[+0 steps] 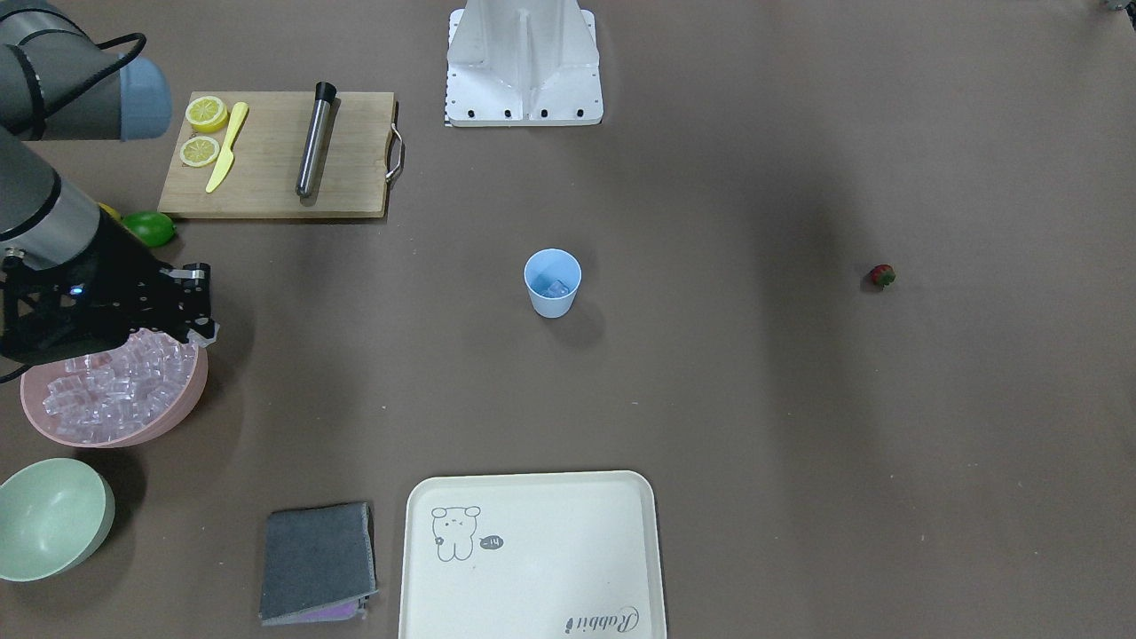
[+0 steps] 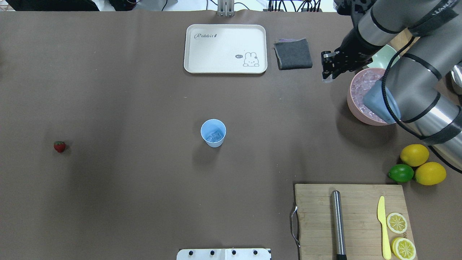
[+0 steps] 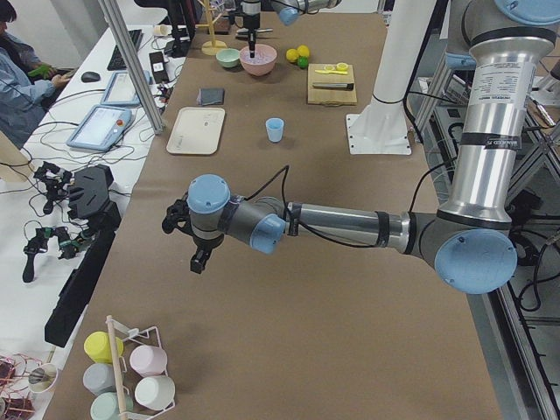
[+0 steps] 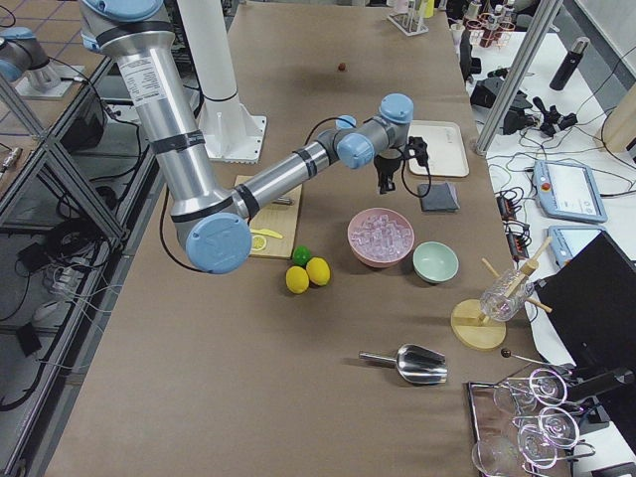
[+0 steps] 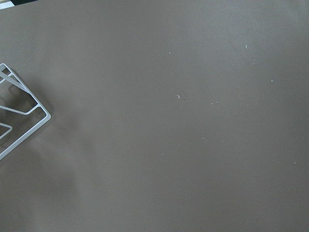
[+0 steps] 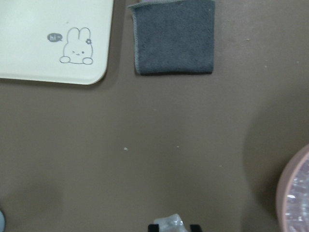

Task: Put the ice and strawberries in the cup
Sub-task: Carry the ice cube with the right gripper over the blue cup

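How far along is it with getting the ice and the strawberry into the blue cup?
Done: the cup already holds some ice. In hand: the right gripper, just outside the pink bowl, is shut on one ice cube, not yet over the cup. Left: drop that cube in, then fetch the strawberry, which lies untouched on the table far out on the robot's left.

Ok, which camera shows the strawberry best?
Overhead exterior: the strawberry lies unobstructed, red against the brown table. Front-facing shows it nearly as well; exterior right, only a distant speck; I can't find it elsewhere.
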Action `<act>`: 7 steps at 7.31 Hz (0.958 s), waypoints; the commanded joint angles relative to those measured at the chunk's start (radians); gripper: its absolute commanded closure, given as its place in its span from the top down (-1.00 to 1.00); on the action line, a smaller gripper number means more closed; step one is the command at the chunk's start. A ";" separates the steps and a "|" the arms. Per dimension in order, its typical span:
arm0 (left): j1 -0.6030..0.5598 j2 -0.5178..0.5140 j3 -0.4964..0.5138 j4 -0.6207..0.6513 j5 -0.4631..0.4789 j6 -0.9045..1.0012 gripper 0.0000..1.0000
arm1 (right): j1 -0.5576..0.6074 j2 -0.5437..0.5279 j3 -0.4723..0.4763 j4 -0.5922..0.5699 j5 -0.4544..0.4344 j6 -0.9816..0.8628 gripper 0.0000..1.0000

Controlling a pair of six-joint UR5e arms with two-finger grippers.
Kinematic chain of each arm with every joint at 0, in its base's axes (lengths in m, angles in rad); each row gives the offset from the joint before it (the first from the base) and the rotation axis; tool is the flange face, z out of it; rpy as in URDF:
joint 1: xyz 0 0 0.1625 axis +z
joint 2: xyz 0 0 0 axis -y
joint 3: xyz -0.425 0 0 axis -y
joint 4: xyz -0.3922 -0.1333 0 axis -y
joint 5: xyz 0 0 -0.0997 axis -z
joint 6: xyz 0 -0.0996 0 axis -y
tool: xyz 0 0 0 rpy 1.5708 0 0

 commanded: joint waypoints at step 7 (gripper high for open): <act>0.001 0.005 0.011 0.000 0.000 0.001 0.95 | -0.447 0.413 -0.112 -0.131 -0.438 0.522 -0.82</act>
